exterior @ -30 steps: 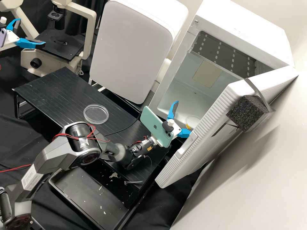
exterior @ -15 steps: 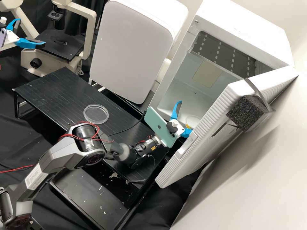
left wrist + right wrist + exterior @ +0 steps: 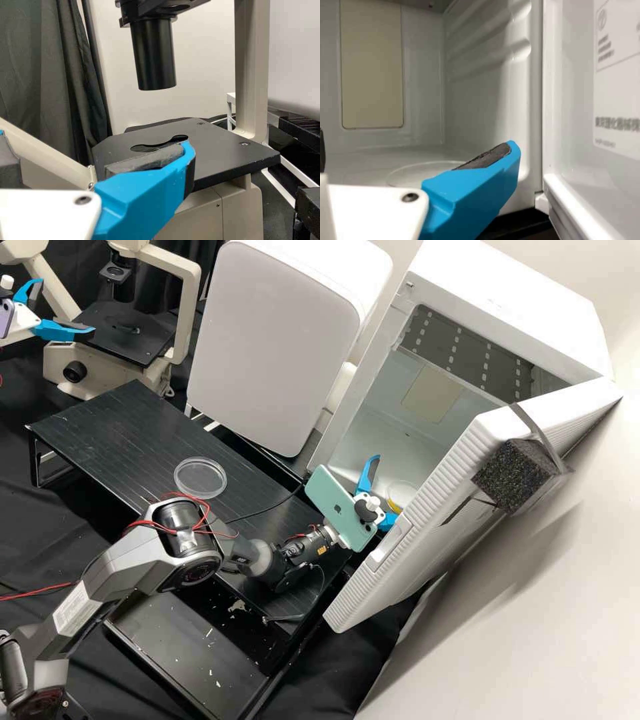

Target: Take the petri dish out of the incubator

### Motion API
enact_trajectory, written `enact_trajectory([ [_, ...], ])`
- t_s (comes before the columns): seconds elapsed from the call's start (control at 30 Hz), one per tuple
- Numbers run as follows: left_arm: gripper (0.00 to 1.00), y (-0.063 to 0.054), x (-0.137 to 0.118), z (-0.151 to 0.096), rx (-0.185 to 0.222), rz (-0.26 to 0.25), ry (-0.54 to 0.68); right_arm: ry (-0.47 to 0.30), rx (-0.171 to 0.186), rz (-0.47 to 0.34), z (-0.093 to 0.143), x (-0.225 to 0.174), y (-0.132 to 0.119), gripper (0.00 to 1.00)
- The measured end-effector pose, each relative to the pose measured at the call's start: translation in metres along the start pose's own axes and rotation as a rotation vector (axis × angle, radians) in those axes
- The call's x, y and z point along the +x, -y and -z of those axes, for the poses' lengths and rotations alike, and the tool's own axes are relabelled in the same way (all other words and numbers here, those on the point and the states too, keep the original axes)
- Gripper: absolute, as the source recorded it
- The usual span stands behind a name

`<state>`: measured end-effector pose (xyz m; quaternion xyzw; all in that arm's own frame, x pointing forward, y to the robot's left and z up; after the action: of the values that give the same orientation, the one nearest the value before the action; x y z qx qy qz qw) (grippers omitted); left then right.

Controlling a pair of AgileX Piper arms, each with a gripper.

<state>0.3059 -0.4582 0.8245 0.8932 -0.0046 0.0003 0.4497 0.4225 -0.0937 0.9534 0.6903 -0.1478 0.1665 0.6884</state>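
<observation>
The incubator [image 3: 513, 300] was already open, but the petri dish [image 3: 402, 493] lay inside on its floor. The right gripper [image 3: 385, 489], spread wide and empty, was near the dish; grasping it and bringing it out remained to be done.

there is open air over the dish [image 3: 402, 493] inside the incubator [image 3: 513, 287], through its open mouth. the swung-out door [image 3: 440, 487] blocks one side, near the right end effector [image 3: 378, 499]. low over the table [image 3: 120, 440], another dish [image 3: 200, 478] and a cable [image 3: 267, 508] obstruct.
</observation>
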Motion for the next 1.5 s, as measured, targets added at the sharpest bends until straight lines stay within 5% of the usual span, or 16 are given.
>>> enact_trajectory([
  [0.63,1.0,0.0,0.0,0.0,0.0,0.0,0.0,0.008,-0.057,0.079,-0.0046,0.0069,-0.0026,1.0],
  [0.67,1.0,0.0,0.0,0.0,0.0,0.0,0.0,0.008,-0.059,0.08,-0.0049,0.0067,-0.0028,0.0],
  [0.97,1.0,0.0,0.0,0.0,0.0,0.0,0.0,0.01,-0.005,0.104,-0.0047,0.0082,-0.0023,0.0],
  [1.5,1.0,0.0,0.0,0.0,0.0,0.0,0.0,0.004,-0.002,0.115,-0.0041,0.0081,-0.0013,0.0],
])
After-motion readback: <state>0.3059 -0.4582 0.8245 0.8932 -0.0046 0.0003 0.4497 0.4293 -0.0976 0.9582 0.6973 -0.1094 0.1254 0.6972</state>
